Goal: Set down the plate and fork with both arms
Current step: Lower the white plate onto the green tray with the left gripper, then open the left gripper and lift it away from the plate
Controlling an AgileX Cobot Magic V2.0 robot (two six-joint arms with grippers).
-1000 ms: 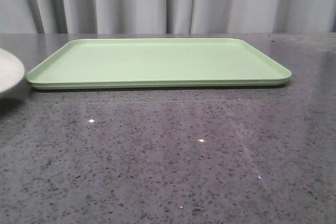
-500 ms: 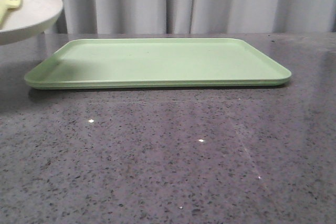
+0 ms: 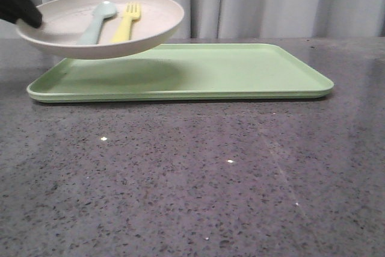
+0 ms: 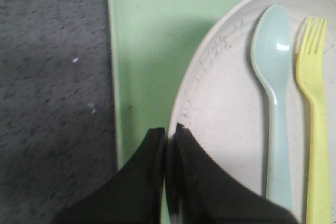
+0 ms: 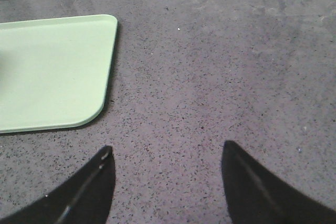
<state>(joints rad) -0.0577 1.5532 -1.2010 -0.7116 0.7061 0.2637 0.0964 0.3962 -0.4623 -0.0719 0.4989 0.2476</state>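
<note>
1. As seen from the front: plate (image 3: 101, 25) held aloft over the left end of the green tray (image 3: 240, 70), clear of its surface, tipped slightly toward the camera; left gripper (image 3: 30, 21) pinching the rim at the plate's left edge. Yellow fork (image 3: 126, 22) and pale spoon (image 3: 96, 22) lying side by side inside the plate, handles toward the camera. Shadow cast on the tray beneath. Right gripper not in this view.

2. As seen from the left wrist: left gripper (image 4: 169, 135) clamped on the plate (image 4: 226, 108) rim, jaws nearly together with only the rim between. Fork (image 4: 314, 129) and spoon (image 4: 275, 103) resting parallel on the plate floor, tines and bowl pointing away from the fingers. Tray (image 4: 142, 35) edge and grey table (image 4: 52, 77) below.

3. As seen from the right wrist: right gripper (image 5: 167, 182) spread wide, holding nothing, poised over bare table (image 5: 220, 77) just beside the tray (image 5: 52, 72) corner.

4. Judged step: lowering the plate onto the tray. Best done level and slowly, to stop the loose cutlery sliding; release only once the base sits flat.
</note>
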